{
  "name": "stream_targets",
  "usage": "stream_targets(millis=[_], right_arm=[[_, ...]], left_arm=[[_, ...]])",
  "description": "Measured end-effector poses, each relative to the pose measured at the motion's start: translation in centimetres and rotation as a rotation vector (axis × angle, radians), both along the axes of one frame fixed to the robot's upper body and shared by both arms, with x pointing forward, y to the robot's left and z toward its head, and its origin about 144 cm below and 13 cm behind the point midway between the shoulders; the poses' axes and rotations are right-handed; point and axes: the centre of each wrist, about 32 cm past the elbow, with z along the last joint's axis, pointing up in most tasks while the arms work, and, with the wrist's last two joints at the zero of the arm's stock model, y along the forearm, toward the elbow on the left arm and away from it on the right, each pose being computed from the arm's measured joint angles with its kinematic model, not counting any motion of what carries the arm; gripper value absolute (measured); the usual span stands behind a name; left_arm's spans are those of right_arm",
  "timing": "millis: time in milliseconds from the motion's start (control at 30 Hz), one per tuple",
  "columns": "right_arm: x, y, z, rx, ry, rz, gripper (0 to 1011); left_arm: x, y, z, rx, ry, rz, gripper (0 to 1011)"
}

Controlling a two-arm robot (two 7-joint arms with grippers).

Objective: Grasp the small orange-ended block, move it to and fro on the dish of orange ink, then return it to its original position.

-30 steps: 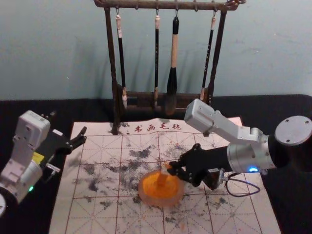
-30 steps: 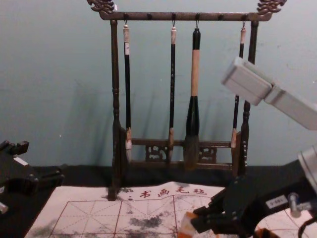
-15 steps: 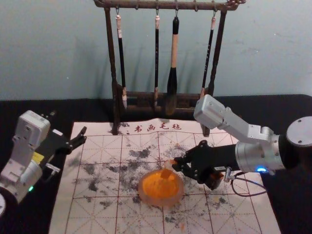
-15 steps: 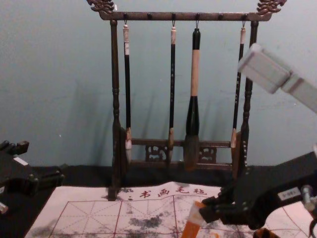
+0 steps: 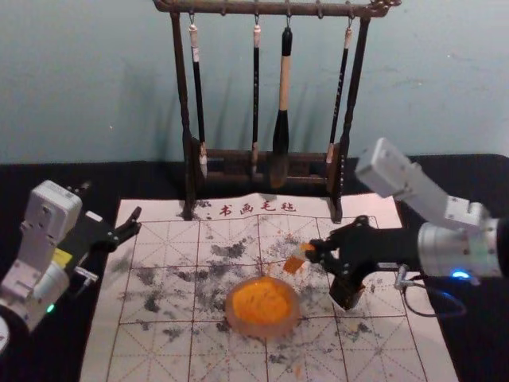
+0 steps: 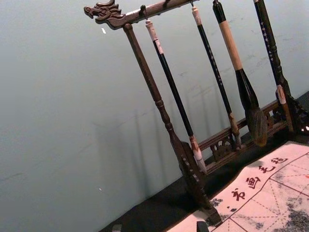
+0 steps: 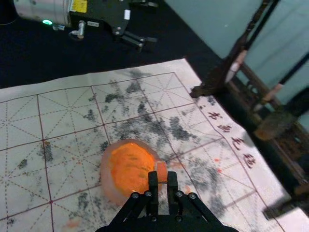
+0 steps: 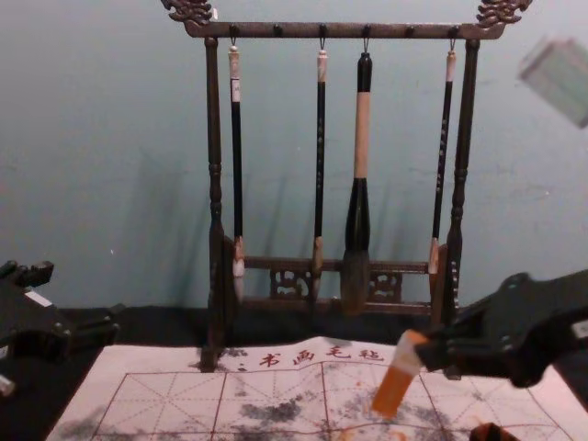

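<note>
In the head view my right gripper [image 5: 313,251] is above the mat, up and to the right of the dish of orange ink [image 5: 262,306], shut on the small block [image 5: 295,262]. The block [image 8: 398,378] hangs tilted in the chest view, pale at the held end and orange below. The right wrist view has the right gripper [image 7: 162,179] closed on the block [image 7: 161,169], with the ink dish [image 7: 128,169] beyond. My left gripper [image 5: 127,226] stays parked at the left, its fingers spread apart.
A wooden rack [image 5: 189,159] with hanging brushes stands at the mat's back edge. The gridded, ink-stained mat [image 5: 167,350] lies under the dish. A dark object with orange marks [image 5: 347,293] rests on the mat just below the right gripper.
My right gripper has moved up off the dish and to the right, carrying the block from the ink into the air. The left arm has stayed still.
</note>
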Motion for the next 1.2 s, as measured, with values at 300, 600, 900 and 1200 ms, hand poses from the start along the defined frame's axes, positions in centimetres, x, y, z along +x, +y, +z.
stream_targets(millis=[300,600,900,1200], right_arm=[[-1.6,-2.4,0.8,0.004,-0.03,-0.06,80],[-3.3,-4.4,1.2,-0.004,-0.039,-0.132,80],[-4.4,-5.2,0.6,0.003,0.001,-0.182,80],[-4.8,-5.3,0.0,0.007,0.032,-0.205,80]], left_arm=[[0.0,0.0,0.0,0.0,0.0,0.0,1001],[0.0,0.0,0.0,0.0,0.0,0.0,1001],[0.0,0.0,0.0,0.0,0.0,0.0,1001],[0.0,0.0,0.0,0.0,0.0,0.0,1001]])
